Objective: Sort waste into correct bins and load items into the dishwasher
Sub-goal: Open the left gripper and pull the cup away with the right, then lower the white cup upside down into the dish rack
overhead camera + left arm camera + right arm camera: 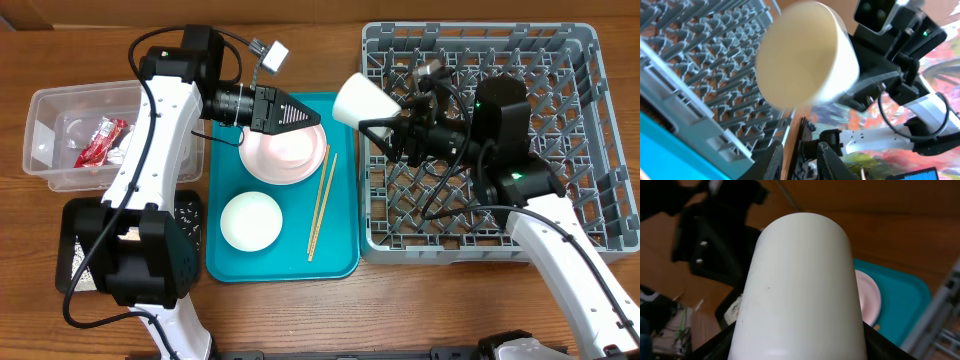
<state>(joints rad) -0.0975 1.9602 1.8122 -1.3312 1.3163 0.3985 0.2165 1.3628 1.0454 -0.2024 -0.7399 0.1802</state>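
Well, the right tool is clamped on the small white cup, its grip hidden behind that smooth, tapered wall; the left tool, facing it, is partly open, its fingers a little apart.

Smooth white cup, grey plastic rack, glossy teal tray, wooden chopsticks, clear plastic tub

A white cup hangs tipped on its side over the left edge of the grey dish rack at frame right. At centre lie a pale-pink bowl, a white bowl and wooden chopsticks. Upper left, a clear tub holds a red wrapper and, apparently, a foil wad.
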